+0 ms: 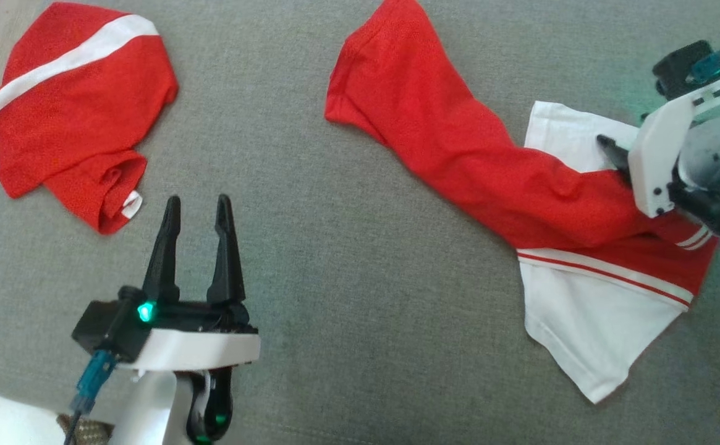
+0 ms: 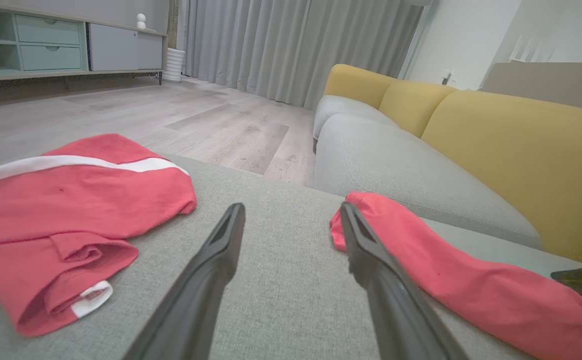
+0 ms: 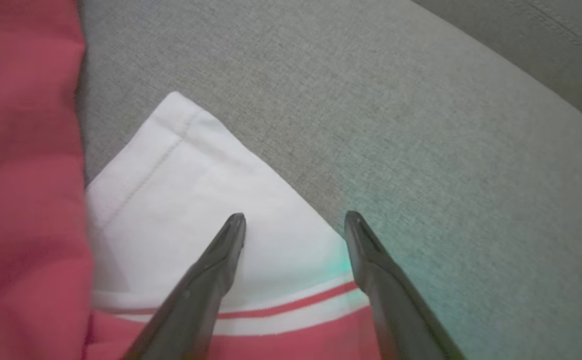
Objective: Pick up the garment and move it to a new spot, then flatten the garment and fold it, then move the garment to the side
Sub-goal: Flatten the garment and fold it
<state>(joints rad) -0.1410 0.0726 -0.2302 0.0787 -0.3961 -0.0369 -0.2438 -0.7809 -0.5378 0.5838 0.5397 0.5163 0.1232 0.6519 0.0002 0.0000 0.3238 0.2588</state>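
Well, the garment lies on the grey seat, over on the robot's right side. It is not flat. A long red part runs from the top of the head view down toward the right. At that end there is a white part with thin red and white stripes, and one white corner sticks out from under the red. The right gripper is at that white corner. Its jaws are spread wide and nothing is held between them. In the right wrist view one finger is over the white cloth and the other is at the cloth's edge, over the grey seat. I cannot tell if the fingers touch the cloth. The left gripper is low on the robot's left, over bare grey seat, well apart from the garment. Its jaws are wide too, and it holds nothing. Past it, on the left, lies a bunched-up red cloth with a white stripe across it. It is apart from the garment, with bare seat between them. In the left wrist view a yellow sofa back stands behind the seat, and beyond are a wood floor and grey curtains.
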